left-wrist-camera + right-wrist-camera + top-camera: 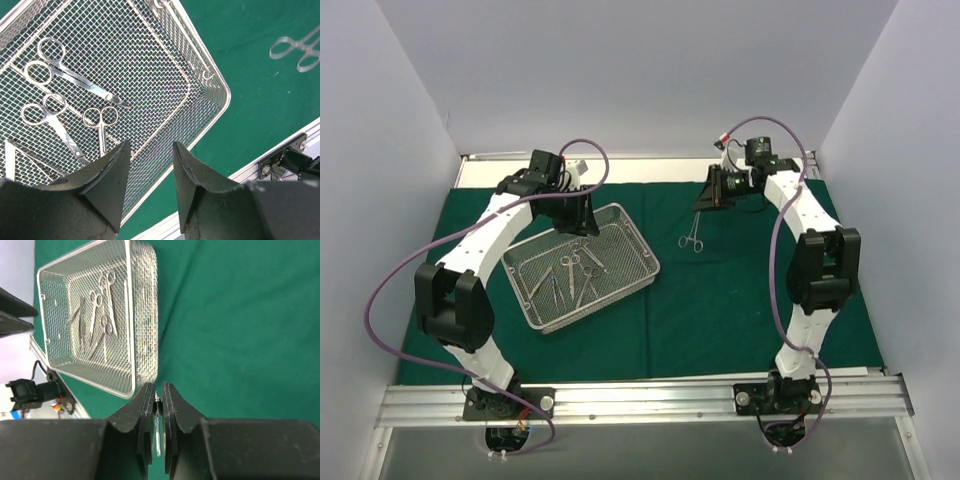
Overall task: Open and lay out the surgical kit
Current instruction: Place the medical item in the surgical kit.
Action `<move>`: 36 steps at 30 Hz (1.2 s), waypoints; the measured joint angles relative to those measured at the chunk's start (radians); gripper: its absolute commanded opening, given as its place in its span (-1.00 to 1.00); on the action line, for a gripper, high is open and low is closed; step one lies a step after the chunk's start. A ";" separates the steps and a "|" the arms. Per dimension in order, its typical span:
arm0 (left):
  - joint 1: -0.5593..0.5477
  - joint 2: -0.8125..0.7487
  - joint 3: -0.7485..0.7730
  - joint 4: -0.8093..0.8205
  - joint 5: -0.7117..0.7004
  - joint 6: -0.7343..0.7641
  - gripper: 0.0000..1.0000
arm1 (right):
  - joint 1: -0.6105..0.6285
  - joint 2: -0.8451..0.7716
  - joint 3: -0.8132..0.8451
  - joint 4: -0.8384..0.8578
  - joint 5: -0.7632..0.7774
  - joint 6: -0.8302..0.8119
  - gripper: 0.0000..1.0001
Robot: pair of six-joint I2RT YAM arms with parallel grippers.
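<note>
My right hand [158,390] pinches a thin clamp [695,232] above the cloth [750,300], beside the tray [640,238]; it may slip (very little metal is caught). Left hand [151,147] hovers half open, empty.

In the left wrist view the wire-mesh tray [220,92] ran off the top and left edges. The left jaws along the bottom covered its near rim, the blade tips of the two lower scissors [64,134] and most of a tweezer-like piece [9,155] at lower left. A ring-handled instrument [295,50] at upper right was blurred and cut by the right edge. In the right wrist view the right jaws hid all of that instrument but a thin bright sliver [158,435], and several of the small instruments [97,305] inside the tray showed as ring-handled scissors. From above, the grip point was lost against the dark wrist.
</note>
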 measured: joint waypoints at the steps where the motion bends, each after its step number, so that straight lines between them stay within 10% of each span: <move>1: 0.001 0.000 -0.003 0.000 0.000 -0.001 -0.03 | 0.002 0.023 0.026 0.005 -0.011 -0.011 -1.00; 10: 0.027 -0.050 -0.073 -0.003 -0.006 -0.005 -0.03 | 0.003 0.332 0.350 -0.008 -0.092 -0.149 -1.00; 36: 0.046 -0.114 -0.145 -0.022 -0.016 -0.005 -0.02 | -0.024 0.584 0.539 -0.185 -0.240 -0.322 -1.00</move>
